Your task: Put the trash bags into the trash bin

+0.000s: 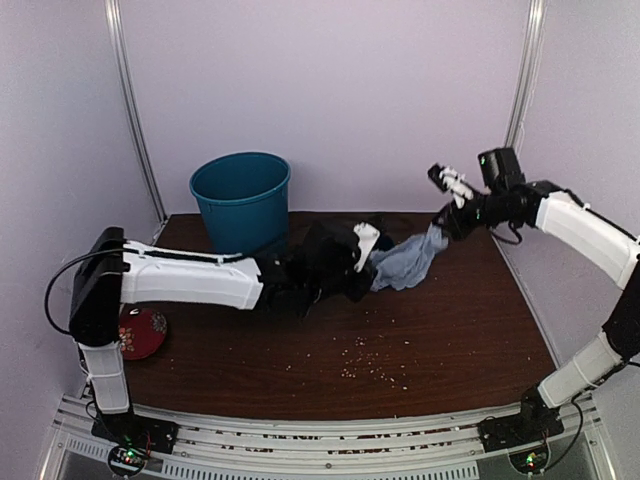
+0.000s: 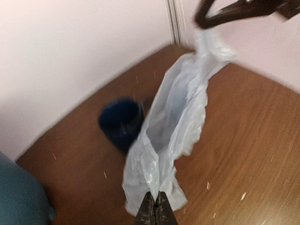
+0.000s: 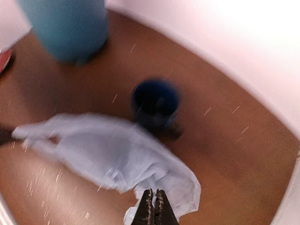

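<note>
From the top view, the trash bag (image 1: 408,262) hangs stretched between my two arms, off to the right of the trash bin (image 1: 240,200) and not yet in it; the left gripper (image 1: 370,265) has the end nearer the bin, and the right gripper (image 1: 441,224) has the end farther from the bin, held higher. In the left wrist view my fingers are pressed together on the bag's lower hem, with a dark blue mug (image 2: 121,123) standing between bag and bin. In the right wrist view that pincer is likewise clamped on a corner of the bag, the film sagging toward the bin. I'd judge the carry goes best if I raise both ends together, pass above the mug, feed the left end over the bin's rim first, and then bring the right end in so the wide film bunches instead of draping outside. The table (image 1: 470,340) is dark brown wood, sprinkled with pale crumbs (image 1: 365,365) in front of the bin; a red dish (image 1: 140,332) lies to the bin's front left; plain lilac walls close in behind the bin.
</note>
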Action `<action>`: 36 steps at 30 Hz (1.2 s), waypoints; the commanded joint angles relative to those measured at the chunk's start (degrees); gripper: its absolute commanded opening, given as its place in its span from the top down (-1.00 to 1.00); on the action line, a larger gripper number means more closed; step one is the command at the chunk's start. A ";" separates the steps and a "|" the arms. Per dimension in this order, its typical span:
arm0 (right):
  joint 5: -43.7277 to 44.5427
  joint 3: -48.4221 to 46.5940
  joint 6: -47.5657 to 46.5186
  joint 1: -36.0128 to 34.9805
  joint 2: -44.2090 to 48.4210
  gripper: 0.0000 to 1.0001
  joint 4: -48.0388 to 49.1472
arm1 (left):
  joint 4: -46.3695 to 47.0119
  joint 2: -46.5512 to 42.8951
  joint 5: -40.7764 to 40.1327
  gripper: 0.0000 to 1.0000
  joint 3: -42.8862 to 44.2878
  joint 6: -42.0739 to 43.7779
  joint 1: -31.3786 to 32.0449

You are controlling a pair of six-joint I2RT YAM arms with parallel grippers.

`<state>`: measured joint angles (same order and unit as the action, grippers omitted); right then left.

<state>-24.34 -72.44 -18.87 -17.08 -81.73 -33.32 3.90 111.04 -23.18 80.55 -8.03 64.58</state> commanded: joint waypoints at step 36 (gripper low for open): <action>-16.41 -15.04 7.64 1.17 22.43 1.00 12.26 | -2.04 -21.96 -12.80 1.00 10.57 20.04 13.79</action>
<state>-38.35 -105.23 -10.61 -15.49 -61.58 -18.72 5.48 85.97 -36.67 107.44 16.93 81.17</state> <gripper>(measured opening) 0.017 0.006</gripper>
